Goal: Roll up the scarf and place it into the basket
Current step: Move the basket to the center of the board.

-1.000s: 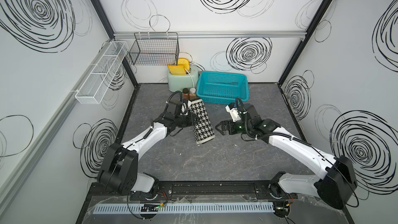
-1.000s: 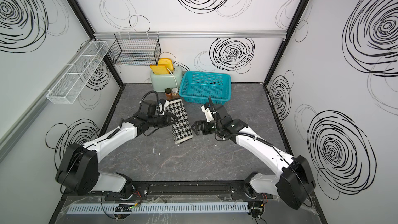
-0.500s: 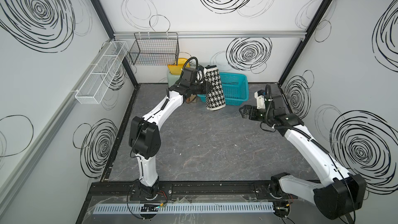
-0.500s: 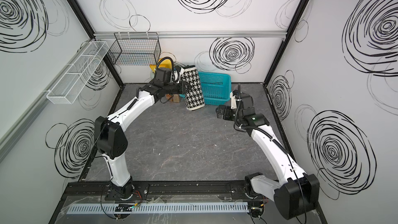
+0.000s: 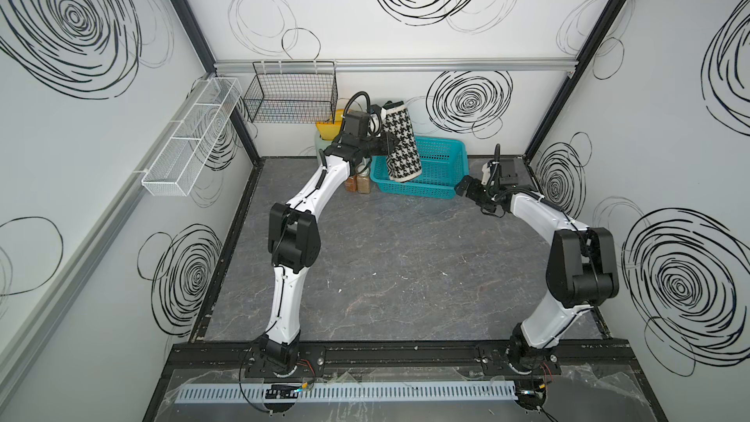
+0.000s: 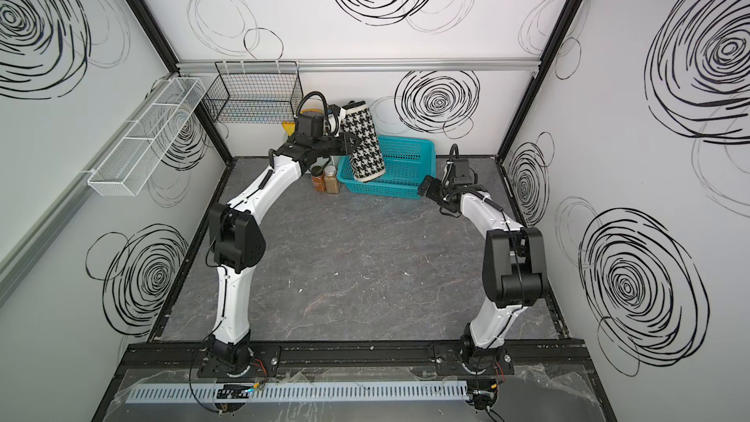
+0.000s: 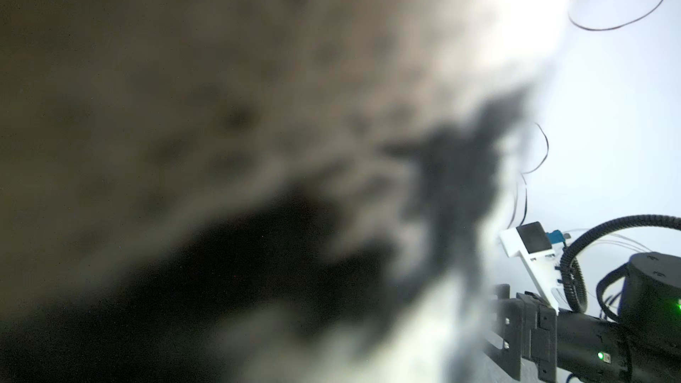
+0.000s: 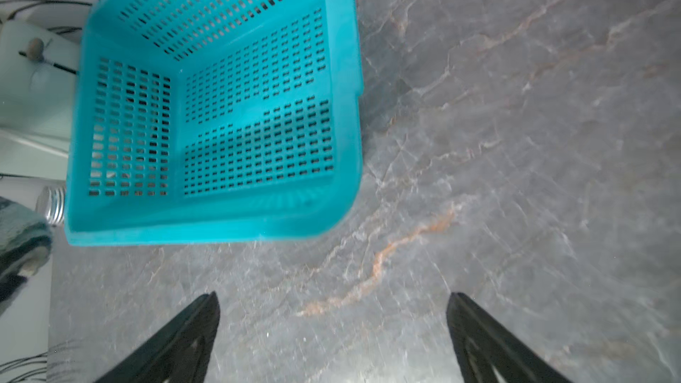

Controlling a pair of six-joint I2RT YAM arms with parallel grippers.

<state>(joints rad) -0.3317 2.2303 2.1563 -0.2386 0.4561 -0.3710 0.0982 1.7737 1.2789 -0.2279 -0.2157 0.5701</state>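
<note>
Knitted scarf [image 5: 404, 156] looked soft, light, prone to unroll; left gripper [image 5: 391, 144] pinched mid-roll near basket [image 5: 422, 192]; right gripper [image 8: 333, 329] was spread, empty.

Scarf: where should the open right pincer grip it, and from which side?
Probably the lower half of the scarf, across the roll, from the side facing the right pincer. It hangs tilted near the basket, and the left pincer clamps its middle from the opposite side, leaving that flank free.
</note>
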